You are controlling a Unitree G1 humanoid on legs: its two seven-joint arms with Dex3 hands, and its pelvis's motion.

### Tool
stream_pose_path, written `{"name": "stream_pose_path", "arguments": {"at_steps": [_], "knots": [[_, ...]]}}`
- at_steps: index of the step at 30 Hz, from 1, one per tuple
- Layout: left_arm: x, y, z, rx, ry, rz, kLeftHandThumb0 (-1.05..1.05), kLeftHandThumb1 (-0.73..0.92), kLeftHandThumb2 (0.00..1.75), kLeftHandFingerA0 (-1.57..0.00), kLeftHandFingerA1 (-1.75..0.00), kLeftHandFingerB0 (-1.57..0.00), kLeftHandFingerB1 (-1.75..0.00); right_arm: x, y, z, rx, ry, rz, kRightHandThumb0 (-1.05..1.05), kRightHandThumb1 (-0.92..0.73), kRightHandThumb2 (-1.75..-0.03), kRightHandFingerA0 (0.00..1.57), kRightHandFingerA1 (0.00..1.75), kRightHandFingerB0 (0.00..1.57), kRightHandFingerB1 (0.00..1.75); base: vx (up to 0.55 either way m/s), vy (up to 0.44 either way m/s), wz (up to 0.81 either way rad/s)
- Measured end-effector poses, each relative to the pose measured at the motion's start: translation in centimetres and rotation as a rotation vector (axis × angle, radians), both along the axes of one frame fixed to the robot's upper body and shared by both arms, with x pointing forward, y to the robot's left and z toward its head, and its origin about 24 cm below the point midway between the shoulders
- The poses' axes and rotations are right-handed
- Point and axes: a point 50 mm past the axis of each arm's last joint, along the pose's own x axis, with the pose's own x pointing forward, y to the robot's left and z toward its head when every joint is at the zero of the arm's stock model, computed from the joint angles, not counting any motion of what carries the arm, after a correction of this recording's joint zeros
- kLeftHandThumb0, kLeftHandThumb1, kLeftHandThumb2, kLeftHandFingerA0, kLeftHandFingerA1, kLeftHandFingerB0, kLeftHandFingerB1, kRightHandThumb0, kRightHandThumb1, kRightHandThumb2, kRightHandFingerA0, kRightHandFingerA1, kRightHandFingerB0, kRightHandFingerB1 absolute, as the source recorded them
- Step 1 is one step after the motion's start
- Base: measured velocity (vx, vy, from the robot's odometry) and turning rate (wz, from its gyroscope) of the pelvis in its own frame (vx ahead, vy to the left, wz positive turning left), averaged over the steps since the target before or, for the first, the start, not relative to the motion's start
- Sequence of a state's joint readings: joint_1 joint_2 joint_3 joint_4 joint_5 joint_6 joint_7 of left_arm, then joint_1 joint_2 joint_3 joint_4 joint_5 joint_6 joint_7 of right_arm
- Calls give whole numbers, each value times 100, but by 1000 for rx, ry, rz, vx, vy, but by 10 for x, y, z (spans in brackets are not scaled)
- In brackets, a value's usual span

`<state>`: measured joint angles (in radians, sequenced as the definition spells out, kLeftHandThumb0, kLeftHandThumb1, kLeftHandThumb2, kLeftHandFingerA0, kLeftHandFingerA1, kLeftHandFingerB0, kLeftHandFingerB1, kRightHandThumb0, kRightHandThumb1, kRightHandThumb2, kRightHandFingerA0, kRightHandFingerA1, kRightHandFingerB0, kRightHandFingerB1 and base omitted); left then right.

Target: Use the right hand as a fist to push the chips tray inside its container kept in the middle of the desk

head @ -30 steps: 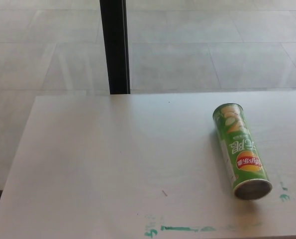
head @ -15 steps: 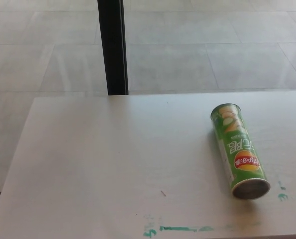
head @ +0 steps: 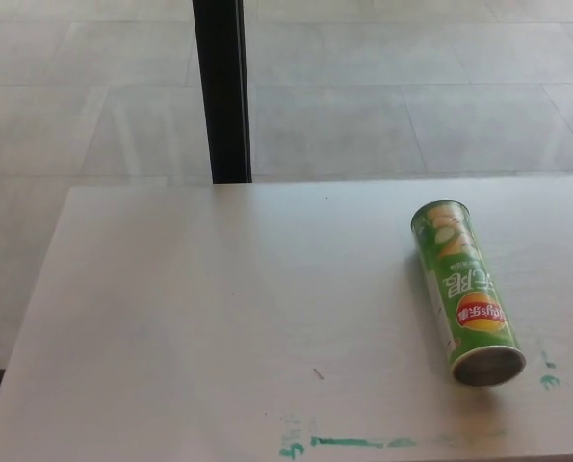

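A green chips can [head: 462,289] lies on its side on the right part of the white desk [head: 199,308]. Its length runs from far to near, with the round near end [head: 488,366] facing me close to the front edge. That near end looks grey; I cannot tell whether a tray shows in it. Neither of my hands appears in the head view.
A black vertical post [head: 221,91] stands behind the desk's far edge, over a pale tiled floor. Green paint marks [head: 349,443] streak the desk near its front edge, with smaller spots [head: 550,381] to the right of the can.
Only the camera wobbled slightly left and back; the can has not moved on the desk.
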<state>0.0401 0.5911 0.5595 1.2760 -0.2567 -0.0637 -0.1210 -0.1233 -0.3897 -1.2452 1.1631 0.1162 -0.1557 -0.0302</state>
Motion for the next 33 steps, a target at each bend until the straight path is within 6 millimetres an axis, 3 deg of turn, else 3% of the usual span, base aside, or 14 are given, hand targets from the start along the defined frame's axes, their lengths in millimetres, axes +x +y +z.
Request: {"name": "stream_pose_path", "arguments": {"at_steps": [8,9,10,11,16,18,20,21,22,23,25,28,29,33], "knots": [[-2,-1,-2,-4,15,-4,-80,92,69,-56,-66,-42,-47,-2,4,-6,55,-48,-105,-52,-89,-64,25,137,19,51,0,0,0],[-2,-1,-2,-4,18,-5,-81,73,112,-51,-72,-35,-58,-2,4,-6,60,-54,-115,-52,-89,-62,27,134,20,48,0,0,0],[-2,-1,-2,-5,21,-6,-81,73,112,-51,-72,-35,-58,-2,5,-7,66,-60,-125,-52,-89,-62,27,134,20,48,0,0,0],[-3,-1,-2,-5,23,-8,-78,92,70,-52,-70,-45,-52,-2,5,-8,72,-63,-133,-53,-91,-61,26,140,15,49,0,0,0],[-2,-1,-2,-8,20,-5,-83,92,67,-58,-73,-47,-50,-1,8,-10,96,-75,-156,-55,-89,-65,27,128,12,48,0,0,0],[-2,-1,-2,-7,18,-2,-84,92,67,-57,-70,-43,-48,1,9,-11,100,-74,-156,-56,-89,-65,26,137,15,59,0,0,0],[-2,-1,-2,-7,21,-4,-84,91,67,-56,-70,-41,-48,2,10,-12,102,-59,-146,-56,-91,-64,27,134,12,50,0,0,0],[-2,-1,-2,-8,21,-4,-80,92,69,-56,-72,-42,-49,3,11,-12,101,-52,-140,-32,-66,-116,41,84,0,51,0,0,0],[-2,-1,-2,-8,21,-4,-80,92,69,-56,-72,-42,-49,3,11,-12,102,-48,-136,-32,-66,-116,41,84,0,51,0,0,0],[-2,-1,-2,-8,21,-4,-80,92,68,-56,-71,-44,-49,3,11,-13,108,-50,-138,-56,-86,-63,29,132,12,25,0,0,0],[-2,-1,-2,-8,20,-5,-82,92,69,-54,-67,-44,-49,3,12,-13,115,-53,-143,-55,-87,-62,24,128,9,40,0,0,0],[-2,-1,-2,-8,20,-5,-82,92,68,-57,-68,-45,-49,3,12,-14,122,-57,-148,-53,-87,-64,26,135,16,42,0,0,0],[-2,-1,-2,-8,20,-5,-82,92,69,-56,-71,-43,-51,3,13,-14,123,-57,-148,-54,-89,-66,25,123,18,52,0,0,0],[-2,-1,-2,-8,22,-7,-81,92,69,-56,-69,-46,-50,3,13,-15,127,-57,-147,-53,-90,-65,23,128,12,43,0,0,0]]}}
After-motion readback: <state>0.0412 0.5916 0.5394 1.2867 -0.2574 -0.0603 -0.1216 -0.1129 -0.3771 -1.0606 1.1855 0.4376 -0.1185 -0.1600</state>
